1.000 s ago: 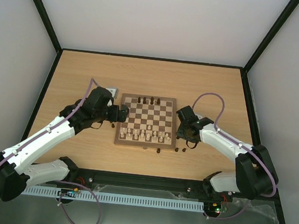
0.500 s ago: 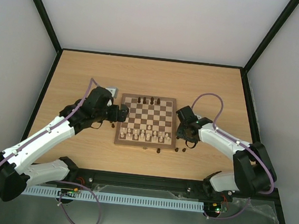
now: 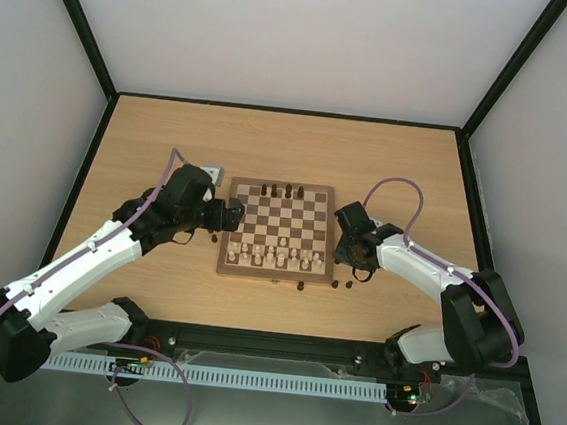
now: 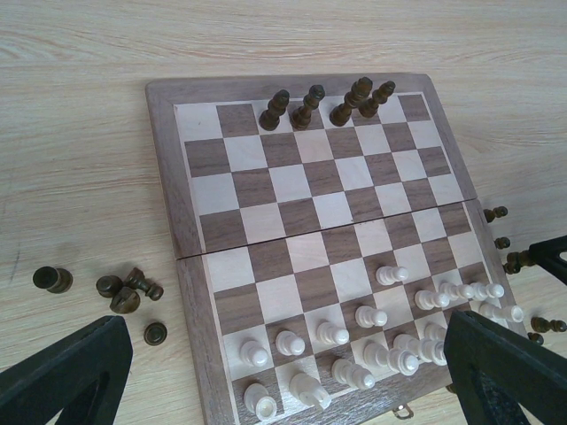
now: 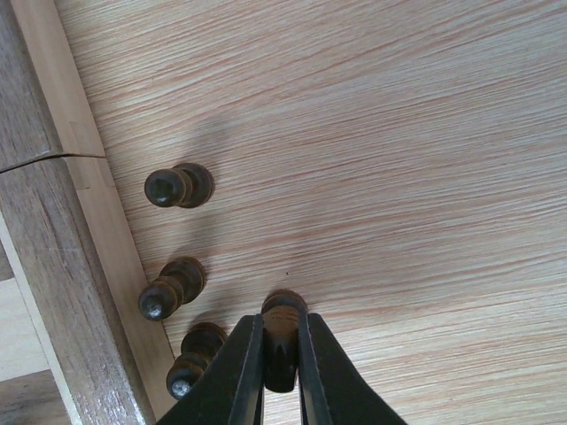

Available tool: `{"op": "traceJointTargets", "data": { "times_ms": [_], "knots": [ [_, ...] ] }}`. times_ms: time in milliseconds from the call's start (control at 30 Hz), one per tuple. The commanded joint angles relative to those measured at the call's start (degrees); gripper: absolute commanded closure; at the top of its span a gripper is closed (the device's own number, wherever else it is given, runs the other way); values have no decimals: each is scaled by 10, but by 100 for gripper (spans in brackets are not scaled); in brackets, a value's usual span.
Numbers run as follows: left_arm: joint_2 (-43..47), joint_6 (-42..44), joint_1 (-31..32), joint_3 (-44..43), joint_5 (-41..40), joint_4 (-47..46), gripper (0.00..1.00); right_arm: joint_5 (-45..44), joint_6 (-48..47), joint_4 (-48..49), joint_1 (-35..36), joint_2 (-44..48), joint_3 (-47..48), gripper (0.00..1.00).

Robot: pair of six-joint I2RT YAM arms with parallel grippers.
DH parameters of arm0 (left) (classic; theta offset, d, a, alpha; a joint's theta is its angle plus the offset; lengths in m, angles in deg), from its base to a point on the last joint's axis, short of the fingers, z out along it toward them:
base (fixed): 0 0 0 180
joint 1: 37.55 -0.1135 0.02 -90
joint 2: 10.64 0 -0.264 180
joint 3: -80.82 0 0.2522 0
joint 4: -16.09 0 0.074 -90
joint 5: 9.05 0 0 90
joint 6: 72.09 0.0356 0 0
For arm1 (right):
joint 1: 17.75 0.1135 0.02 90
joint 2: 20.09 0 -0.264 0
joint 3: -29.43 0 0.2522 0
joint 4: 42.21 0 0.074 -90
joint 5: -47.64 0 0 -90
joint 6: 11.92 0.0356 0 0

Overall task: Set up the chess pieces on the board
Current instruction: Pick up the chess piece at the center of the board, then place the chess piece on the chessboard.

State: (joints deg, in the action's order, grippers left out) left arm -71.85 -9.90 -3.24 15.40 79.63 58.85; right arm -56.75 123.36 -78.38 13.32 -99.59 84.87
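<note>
pointing down, right tool (image 5: 280,326) clamps a chess piece (image 5: 284,306) beside the board (image 5: 42,232).

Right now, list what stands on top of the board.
Four dark pieces stand on the far row of the board; pale pieces crowd the near rows. In the wrist view, a finger of the left hand covers one near corner.

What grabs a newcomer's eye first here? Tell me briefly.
The square wooden chessboard at centre, with pale cream chessmen crowding its near rows and only four dark brown wooden chessmen on the far row. Just off its right edge, the right hand is shut on another dark chessman.
</note>
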Motion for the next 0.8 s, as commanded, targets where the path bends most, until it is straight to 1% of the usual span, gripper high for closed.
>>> {"op": "traceJointTargets", "data": {
  "times_ms": [0,233,433,567,767],
  "knots": [
    [0,4,-4,2,5,-10,0,-9,-2,-27,-5,-4,0,91],
    [0,3,-4,3,8,-11,1,-31,-19,-92,-4,37,49,92],
    [-2,4,-4,1,9,-12,0,-40,-49,-140,-4,56,114,92],
    [-2,3,-5,0,6,-11,1,-31,-80,-151,-4,23,179,91],
    [2,1,-7,0,-1,-8,0,-11,-137,-165,-4,-91,305,92]
  ]
}}
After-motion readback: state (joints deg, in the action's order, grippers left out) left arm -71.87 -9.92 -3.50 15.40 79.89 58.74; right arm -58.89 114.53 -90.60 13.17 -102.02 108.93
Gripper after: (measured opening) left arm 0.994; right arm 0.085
